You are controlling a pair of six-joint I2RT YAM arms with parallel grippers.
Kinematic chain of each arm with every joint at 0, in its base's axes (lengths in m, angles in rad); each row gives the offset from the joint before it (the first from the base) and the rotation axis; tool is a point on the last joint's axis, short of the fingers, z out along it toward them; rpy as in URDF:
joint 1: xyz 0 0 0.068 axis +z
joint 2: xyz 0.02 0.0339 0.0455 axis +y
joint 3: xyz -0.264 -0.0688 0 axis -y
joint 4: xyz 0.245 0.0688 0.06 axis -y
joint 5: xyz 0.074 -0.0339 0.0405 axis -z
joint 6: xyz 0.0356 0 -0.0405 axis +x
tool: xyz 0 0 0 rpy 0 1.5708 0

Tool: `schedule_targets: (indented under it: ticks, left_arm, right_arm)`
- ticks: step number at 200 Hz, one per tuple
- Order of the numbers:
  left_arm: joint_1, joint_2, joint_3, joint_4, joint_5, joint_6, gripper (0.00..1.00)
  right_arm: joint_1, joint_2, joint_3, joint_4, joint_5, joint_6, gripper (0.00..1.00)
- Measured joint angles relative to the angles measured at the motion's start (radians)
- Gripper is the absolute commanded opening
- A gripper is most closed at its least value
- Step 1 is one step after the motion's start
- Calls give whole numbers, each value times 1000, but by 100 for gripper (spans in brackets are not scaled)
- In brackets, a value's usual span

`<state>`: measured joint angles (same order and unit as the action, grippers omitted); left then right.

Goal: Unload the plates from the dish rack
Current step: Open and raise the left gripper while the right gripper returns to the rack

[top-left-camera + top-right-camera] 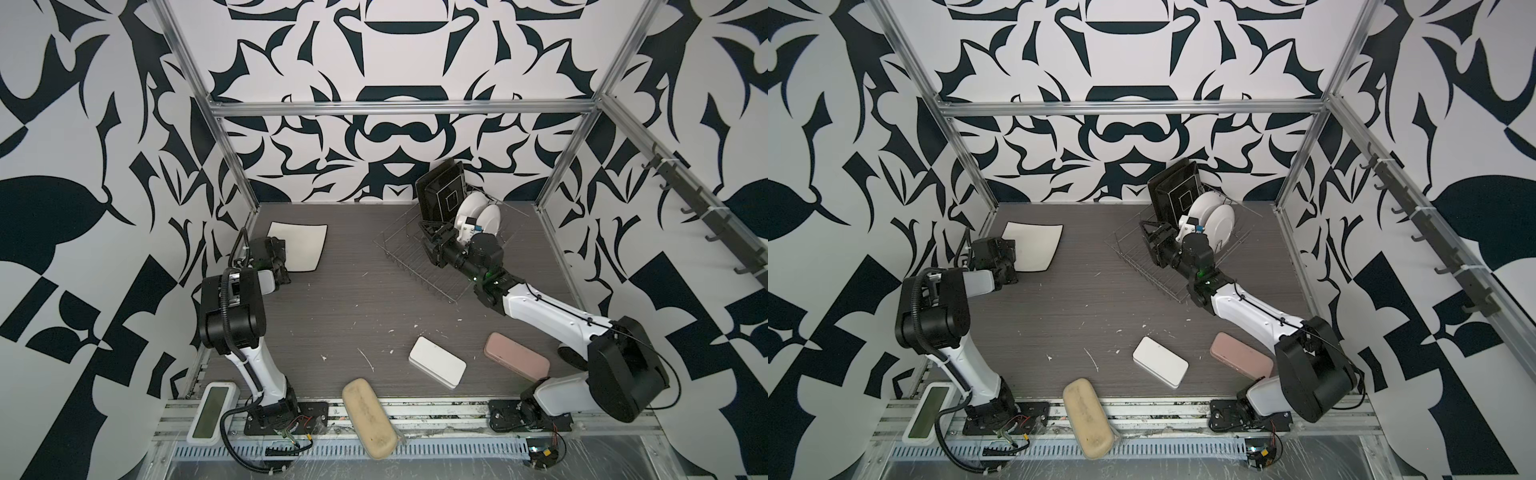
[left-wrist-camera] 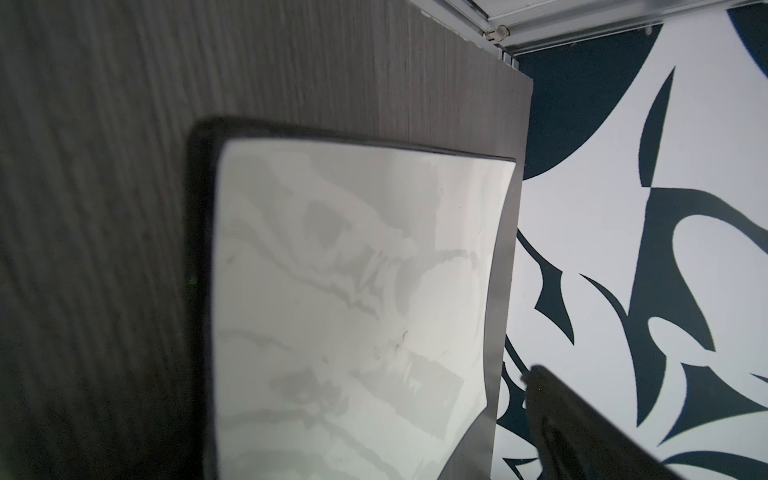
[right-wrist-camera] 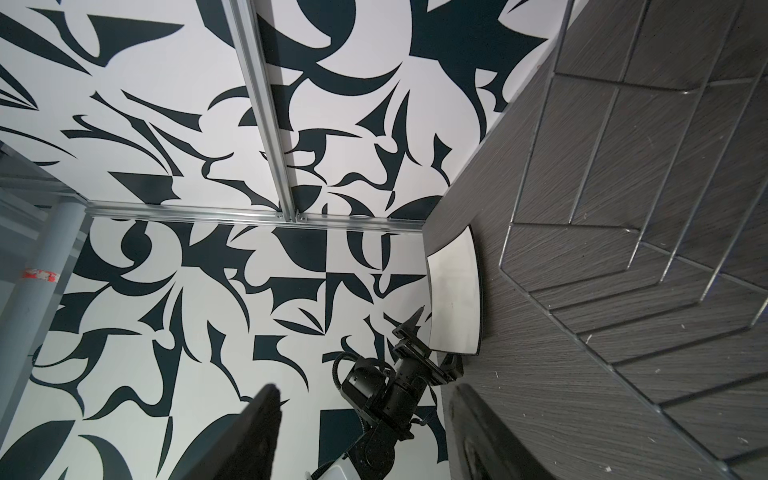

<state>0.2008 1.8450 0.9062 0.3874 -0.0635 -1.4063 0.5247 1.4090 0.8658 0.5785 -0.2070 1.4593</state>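
At the back right, the rack (image 1: 415,266) holds two leaning black plates (image 1: 442,195); the white plate (image 1: 299,245) lies flat, back left; two round plates (image 1: 484,216) stand racked. Your right gripper (image 1: 432,235), jaws apart and empty, could topple the black ones. Your left gripper (image 1: 284,264), jaws spread at the white plate's edge, could drag it.

light: bright, soft shadows | 2 top views: edges bowed | wrist views: near fingers (image 2: 582,432) blurred — white plate (image 2: 340,316) glossy
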Motion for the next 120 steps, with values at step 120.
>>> schedule_targets:
  ticks: [120]
  left_arm:
    - [-1, -49, 0, -138, -19, 15, 99]
  right_arm:
    - [-2, -58, -45, -23, 10, -1, 68]
